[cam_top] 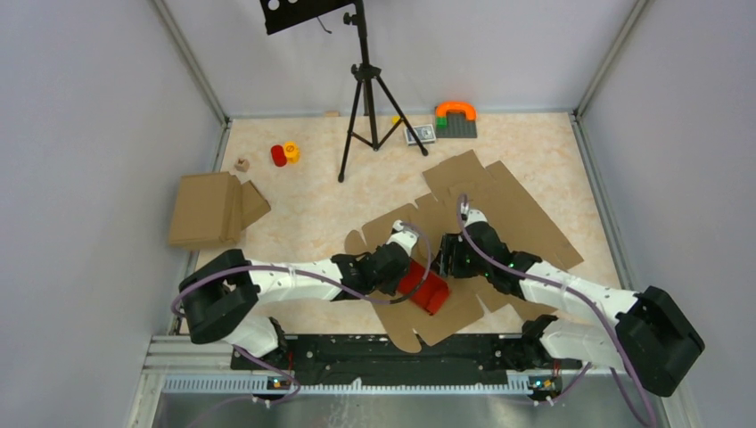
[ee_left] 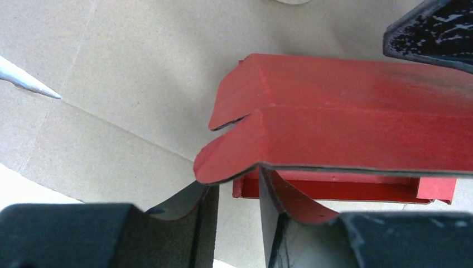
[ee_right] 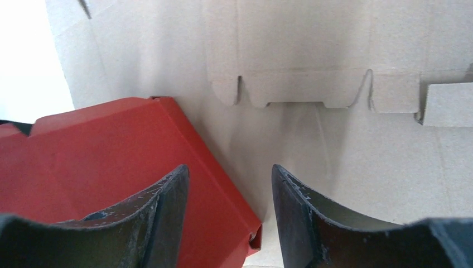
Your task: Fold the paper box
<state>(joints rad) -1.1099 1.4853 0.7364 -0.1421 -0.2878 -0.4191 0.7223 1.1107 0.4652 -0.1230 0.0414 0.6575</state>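
1. The left claw [ee_left: 237,192] is closing, its tips just under the loose lid flap of the paper box [cam_top: 426,287], not pinching it.
2. The right claw [ee_right: 230,173] is open, astride the box's corner.
3. The box lies between them on a cardboard sheet [cam_top: 499,201]. It looks light, thin and easily creased, so hold flaps near their fold lines.
4. Farthest back stands a tripod [cam_top: 365,107].

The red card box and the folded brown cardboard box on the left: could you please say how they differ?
The bright red card box is much smaller than the folded brown cardboard box. The red box lies on a large flat brown cardboard cut-out; the brown box directly on the table. The red box shows an open side and loose flaps; the brown box stands folded up. Both are card.
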